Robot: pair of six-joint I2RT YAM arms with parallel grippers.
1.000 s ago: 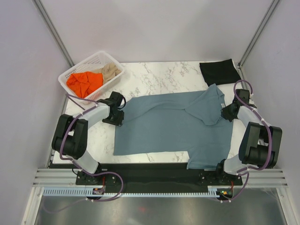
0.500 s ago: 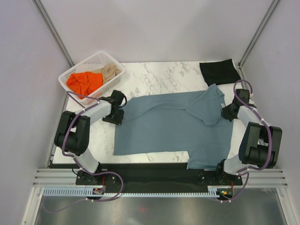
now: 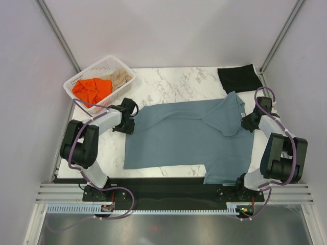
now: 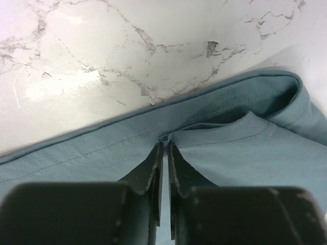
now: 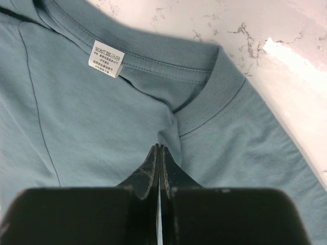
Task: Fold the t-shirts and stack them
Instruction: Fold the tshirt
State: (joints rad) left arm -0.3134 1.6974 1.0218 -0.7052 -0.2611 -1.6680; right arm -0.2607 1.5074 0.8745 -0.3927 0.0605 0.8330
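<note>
A slate blue-grey t-shirt [image 3: 189, 138] lies spread across the marble table, its upper right part folded over near the collar. At the shirt's left edge my left gripper [image 3: 134, 122] is shut on a pinch of the hem cloth [image 4: 163, 144]. The right gripper [image 3: 244, 121] is at the shirt's right end, shut on a fold of the same shirt [image 5: 159, 147] just below the ribbed collar [image 5: 212, 97] and white neck label [image 5: 106, 58]. At the back right corner lies a folded black t-shirt [image 3: 239, 77]. Orange [image 3: 92, 89] and beige [image 3: 120, 77] t-shirts sit crumpled in the basket.
The white lattice basket [image 3: 87, 71] stands at the back left corner, just behind the left arm. Bare marble [image 3: 173, 84] shows between the basket and the black shirt. The blue-grey shirt's lower right corner hangs over the table's near edge [image 3: 219, 178].
My left gripper has closed from open onto the shirt's left hem and shifted slightly toward the back. The right gripper has held still on the cloth by the collar.
</note>
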